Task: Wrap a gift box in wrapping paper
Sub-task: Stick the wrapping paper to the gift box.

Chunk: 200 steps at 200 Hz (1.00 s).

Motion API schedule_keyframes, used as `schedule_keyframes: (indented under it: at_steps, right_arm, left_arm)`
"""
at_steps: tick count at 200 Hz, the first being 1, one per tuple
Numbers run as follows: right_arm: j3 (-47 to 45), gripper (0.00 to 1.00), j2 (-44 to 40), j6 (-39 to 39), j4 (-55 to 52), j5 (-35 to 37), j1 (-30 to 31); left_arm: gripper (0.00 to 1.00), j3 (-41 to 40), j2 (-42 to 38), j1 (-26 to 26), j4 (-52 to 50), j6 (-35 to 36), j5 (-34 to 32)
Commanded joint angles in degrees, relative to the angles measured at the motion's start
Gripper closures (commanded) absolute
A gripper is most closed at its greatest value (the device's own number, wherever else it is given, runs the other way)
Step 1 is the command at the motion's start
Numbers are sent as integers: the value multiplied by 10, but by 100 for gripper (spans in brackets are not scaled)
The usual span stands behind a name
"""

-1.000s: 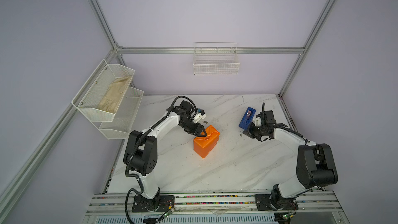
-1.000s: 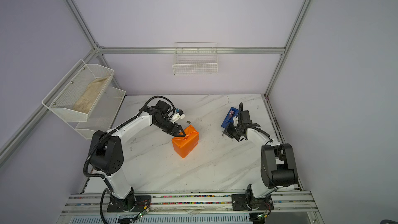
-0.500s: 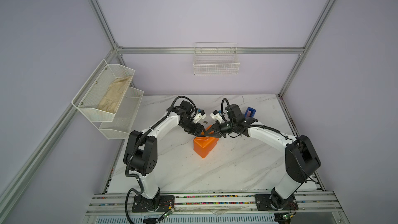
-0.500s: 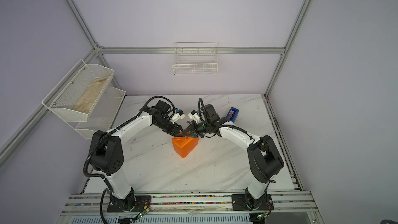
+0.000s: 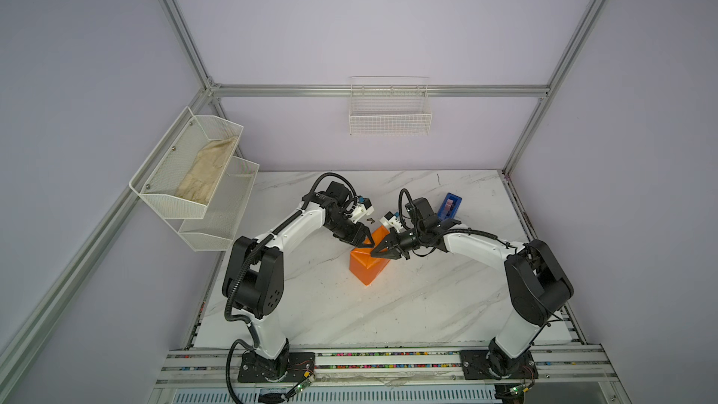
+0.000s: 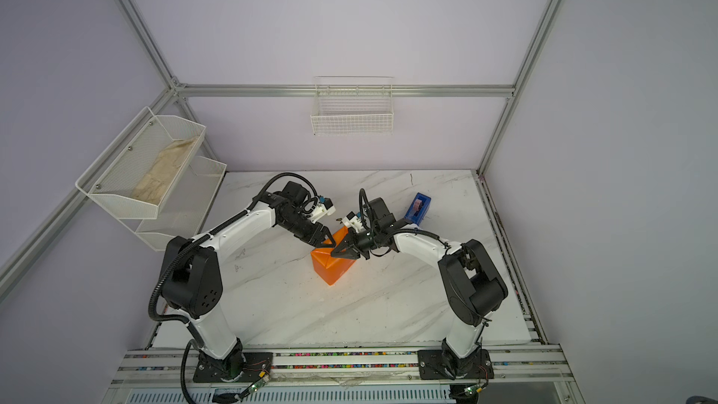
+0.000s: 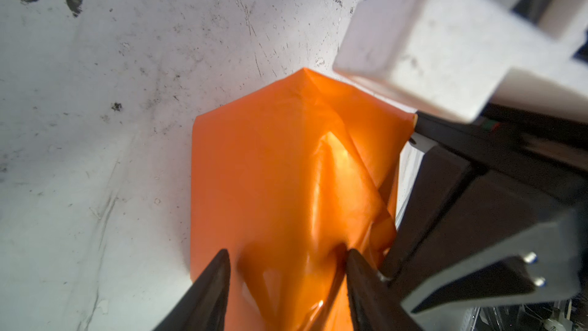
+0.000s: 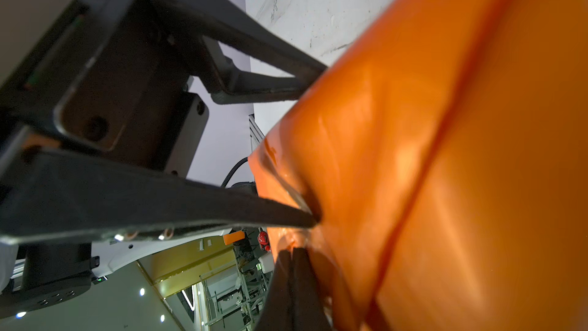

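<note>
The wrapping paper (image 5: pixel 367 262) (image 6: pixel 332 266) is folded into a glossy orange block at the middle of the marble table; the gift box is hidden under it. My left gripper (image 5: pixel 368 243) (image 7: pixel 288 269) is open, and both fingertips press dents into the paper's upper far side (image 7: pixel 270 170). My right gripper (image 5: pixel 373 253) (image 8: pixel 292 259) is shut. Its tip touches the paper (image 8: pixel 445 154) right beside the left gripper's fingers (image 8: pixel 254 208). I see nothing between the right fingers.
A blue tape dispenser (image 5: pixel 449 206) (image 6: pixel 417 208) stands behind the right arm. A white mesh rack holding a beige cloth (image 5: pixel 206 173) hangs on the left wall, and a wire basket (image 5: pixel 389 111) on the back wall. A small dark scrap (image 5: pixel 371 220) lies behind the block.
My right arm has swung from the tape dispenser across to the wrapped block, its gripper staying shut. The left gripper has kept its place on the paper.
</note>
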Motion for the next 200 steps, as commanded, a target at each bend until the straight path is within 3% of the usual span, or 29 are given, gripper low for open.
schedule_keyframes:
  at_steps: [1, 29, 69, 95, 130, 152, 200]
  right_arm:
    - [-24, 100, 17, -5, -62, 41, -8]
    - [-16, 100, 27, -19, -79, 47, -8]
    - [-14, 100, 30, -17, -78, 50, -8]
    - [-15, 100, 31, -17, -75, 49, -8]
    - [-15, 100, 29, -15, -76, 53, -8]
    - [-16, 100, 27, -14, -77, 55, -8]
    - [-10, 100, 22, -11, -79, 55, -8]
  left_arm:
    - [44, 17, -29, 7, -60, -1, -80]
    - [42, 64, -57, 13, -71, -10, -74]
    - [28, 81, -69, 7, -65, -25, -31]
    - [19, 72, -43, -5, -46, -37, -24]
    - [15, 65, -7, -31, -9, -67, -38]
    - [18, 63, 14, -43, -9, -82, -88]
    - [36, 42, 33, -44, -17, -97, -128]
